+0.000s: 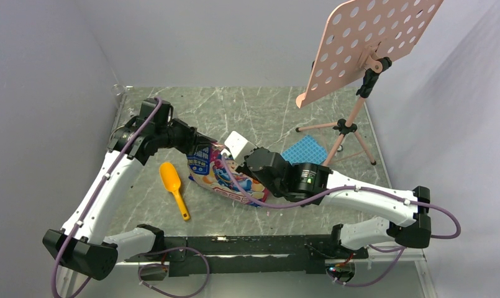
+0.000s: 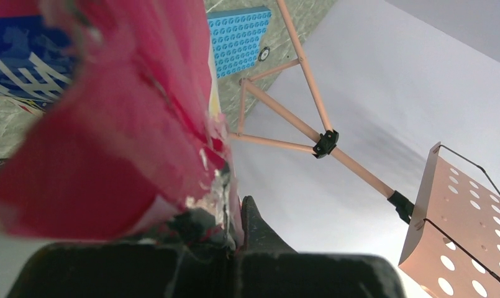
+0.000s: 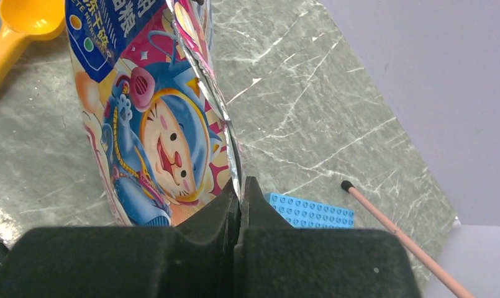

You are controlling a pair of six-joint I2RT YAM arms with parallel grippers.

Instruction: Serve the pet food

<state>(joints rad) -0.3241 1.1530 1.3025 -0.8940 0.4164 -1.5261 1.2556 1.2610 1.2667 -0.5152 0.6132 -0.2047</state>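
A glossy pink cartoon-printed pouch (image 1: 219, 177) stands near the table's middle, between both arms. My left gripper (image 2: 238, 220) is shut on the pouch (image 2: 110, 124) at its torn silver-lined top edge. From the other side my right gripper (image 3: 240, 189) is shut on the pouch (image 3: 154, 124) along its foil edge. The pet food itself is hidden inside the pouch. An orange-yellow scoop (image 1: 173, 186) lies flat on the table left of the pouch, its bowl (image 3: 23, 15) showing at the right wrist view's top left.
A blue studded plate (image 1: 304, 151) lies right of the pouch. A pink stand with tripod legs (image 1: 343, 127) and a perforated desk (image 1: 368, 43) occupies the back right. Grey walls close in left and right.
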